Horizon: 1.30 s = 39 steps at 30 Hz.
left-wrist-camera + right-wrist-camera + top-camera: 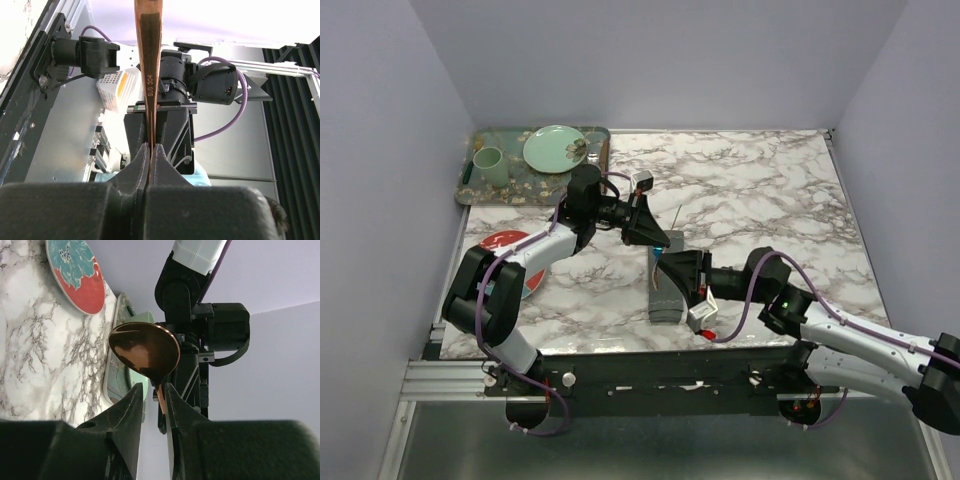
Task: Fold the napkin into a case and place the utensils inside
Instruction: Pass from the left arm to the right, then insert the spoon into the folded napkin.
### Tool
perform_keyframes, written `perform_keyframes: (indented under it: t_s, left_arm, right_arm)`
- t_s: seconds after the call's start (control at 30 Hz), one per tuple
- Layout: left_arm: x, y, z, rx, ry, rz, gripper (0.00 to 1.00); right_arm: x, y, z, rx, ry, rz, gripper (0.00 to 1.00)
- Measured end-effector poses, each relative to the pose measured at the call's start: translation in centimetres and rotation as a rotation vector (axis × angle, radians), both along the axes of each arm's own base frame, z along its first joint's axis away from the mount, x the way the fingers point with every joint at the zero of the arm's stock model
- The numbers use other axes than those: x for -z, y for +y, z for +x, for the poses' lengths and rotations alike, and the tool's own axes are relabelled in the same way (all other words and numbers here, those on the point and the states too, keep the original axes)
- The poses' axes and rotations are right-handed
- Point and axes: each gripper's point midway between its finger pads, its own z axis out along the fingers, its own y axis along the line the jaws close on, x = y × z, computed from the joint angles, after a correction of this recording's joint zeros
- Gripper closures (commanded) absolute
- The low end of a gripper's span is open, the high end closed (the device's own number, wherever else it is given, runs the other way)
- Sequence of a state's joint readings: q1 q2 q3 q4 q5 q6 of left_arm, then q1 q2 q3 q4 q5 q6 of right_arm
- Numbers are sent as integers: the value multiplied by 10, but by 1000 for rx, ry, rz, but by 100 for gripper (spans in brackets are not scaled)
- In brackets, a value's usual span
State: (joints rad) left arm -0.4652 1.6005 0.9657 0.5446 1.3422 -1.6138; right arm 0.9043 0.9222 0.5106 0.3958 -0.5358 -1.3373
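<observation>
Holding copper spoon [145, 350] mid-air betw. both arms, directly above case [666, 302], which lies folded on marble table [770, 190] near front edge, approx. centre. L gripper [149, 150] clamped tight on handle; R gripper [154, 390] has jaws part-open either side of neck just below bowl, gap showing, no firm pinch evident. Step judged: fold complete, loading of utensils in hand; next move prob. calls for one arm to take sole hold w/ other arm letting go.
</observation>
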Motion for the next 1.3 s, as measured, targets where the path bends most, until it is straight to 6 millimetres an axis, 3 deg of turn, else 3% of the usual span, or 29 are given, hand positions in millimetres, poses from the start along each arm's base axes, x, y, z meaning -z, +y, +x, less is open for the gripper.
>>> perform_keyframes:
  t_s: [0.07,0.1,0.2,0.27,0.3,0.33,0.37,0.43,0.53,0.6,0.73,0.87,0.93,1.07,1.17,1.3]
  left_arm:
    - [1,0,0,0,1,1,100]
    - [1,0,0,-1,4,2,100]
    - [4,0,-1,-4,11,6,100]
    - [5,0,-1,-6,21,10,83]
    - [5,0,-1,-8,24,11,72]
    - [6,0,0,-11,27,13,55]
    - [6,0,0,-15,25,13,48]
    - [6,0,1,-29,18,14,38]
    - [9,5,9,-79,5,27,33]
    - [13,12,20,-130,-3,45,33]
    - [33,43,72,-357,-64,187,34]
    - [46,74,118,-545,-266,399,42]
    - [58,87,126,-596,-360,507,47]
    - [92,115,119,-644,-467,695,50]
    - [121,127,109,-637,-453,780,50]
    - [149,128,104,-613,-411,828,51]
  right_arm:
    - [-1,1,1,0,-3,3,78]
    - [-1,1,1,0,-3,4,86]
    - [-3,2,1,2,-9,10,99]
    - [-5,2,2,3,-16,17,99]
    - [-5,2,2,4,-16,18,99]
    - [-5,2,2,5,-17,19,99]
    - [-6,3,3,6,-20,22,99]
    - [-7,3,4,11,-12,29,99]
    - [-10,4,6,18,17,40,99]
    - [-16,4,9,35,47,56,99]
    - [-42,5,30,132,168,124,99]
    - [-76,5,85,348,440,225,99]
    - [-83,-3,114,479,592,288,99]
    - [-71,-25,162,701,898,364,99]
    - [-44,-40,191,874,1164,412,99]
    - [3,-53,200,1036,1417,441,99]
